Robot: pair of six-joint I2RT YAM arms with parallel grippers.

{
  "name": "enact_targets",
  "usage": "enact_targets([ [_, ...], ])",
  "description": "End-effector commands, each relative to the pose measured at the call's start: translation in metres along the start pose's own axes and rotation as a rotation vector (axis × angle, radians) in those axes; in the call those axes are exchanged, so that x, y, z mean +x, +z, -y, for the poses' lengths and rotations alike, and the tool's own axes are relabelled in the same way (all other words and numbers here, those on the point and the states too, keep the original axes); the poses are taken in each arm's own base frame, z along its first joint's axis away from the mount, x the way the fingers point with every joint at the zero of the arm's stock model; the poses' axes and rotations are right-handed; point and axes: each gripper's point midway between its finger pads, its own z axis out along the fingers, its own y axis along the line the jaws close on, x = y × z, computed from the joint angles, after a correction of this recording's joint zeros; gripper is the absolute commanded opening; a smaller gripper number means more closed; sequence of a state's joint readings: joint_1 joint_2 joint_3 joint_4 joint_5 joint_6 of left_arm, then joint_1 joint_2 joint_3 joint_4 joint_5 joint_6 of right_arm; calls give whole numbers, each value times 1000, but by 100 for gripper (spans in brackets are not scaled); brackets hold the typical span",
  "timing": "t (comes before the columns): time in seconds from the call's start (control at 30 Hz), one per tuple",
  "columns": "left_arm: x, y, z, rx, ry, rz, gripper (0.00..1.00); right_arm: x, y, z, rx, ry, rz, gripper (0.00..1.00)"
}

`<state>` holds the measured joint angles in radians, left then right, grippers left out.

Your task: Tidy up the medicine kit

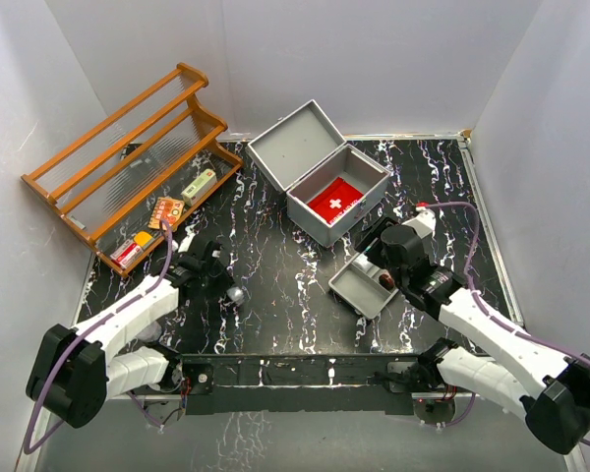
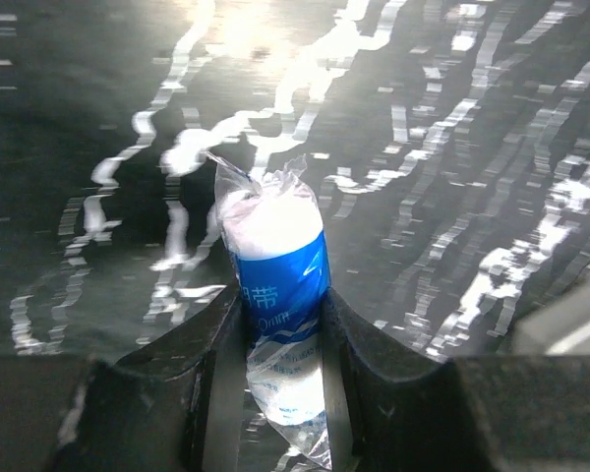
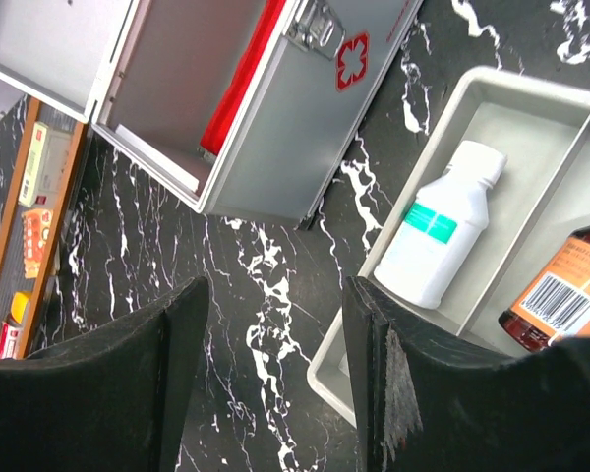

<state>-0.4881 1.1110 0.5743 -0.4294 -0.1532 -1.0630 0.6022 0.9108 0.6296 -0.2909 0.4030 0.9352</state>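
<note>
The medicine kit [image 1: 320, 162] stands open at the back centre, lid tipped back, with a red pouch bearing a white cross [image 1: 334, 202] inside. My left gripper [image 2: 280, 295] is shut on a white bandage roll [image 2: 275, 261] in clear plastic with a blue label. The roll lies low over the black marble table, left of centre [image 1: 236, 294]. My right gripper [image 3: 275, 295] hangs open and empty over the table between the kit [image 3: 305, 128] and a grey tray [image 3: 531, 128]. The tray holds a white bottle [image 3: 438, 231] and an amber bottle [image 3: 560, 295].
An orange-brown wooden rack [image 1: 128, 157] leans at the back left, with a small box [image 1: 199, 185], an orange packet [image 1: 167, 211] and a red item [image 1: 128, 251] on its lowest shelf. White walls enclose the table on three sides. The grey tray [image 1: 359, 287] sits just in front of the kit.
</note>
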Motion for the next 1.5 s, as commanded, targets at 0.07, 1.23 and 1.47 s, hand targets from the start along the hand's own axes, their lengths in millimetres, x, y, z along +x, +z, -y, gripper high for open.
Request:
enact_targets([
  [0.07,3,-20,96,324,-92,-61,28,-48,-17,-14,-3,3,156,55],
  [1.23,167,7,293,495,29,-294,30,-75,-57,18,64,48,271,55],
  [1.47,166,10,294,473,39,-281,44,-73,-55,18,70,43,261,55],
])
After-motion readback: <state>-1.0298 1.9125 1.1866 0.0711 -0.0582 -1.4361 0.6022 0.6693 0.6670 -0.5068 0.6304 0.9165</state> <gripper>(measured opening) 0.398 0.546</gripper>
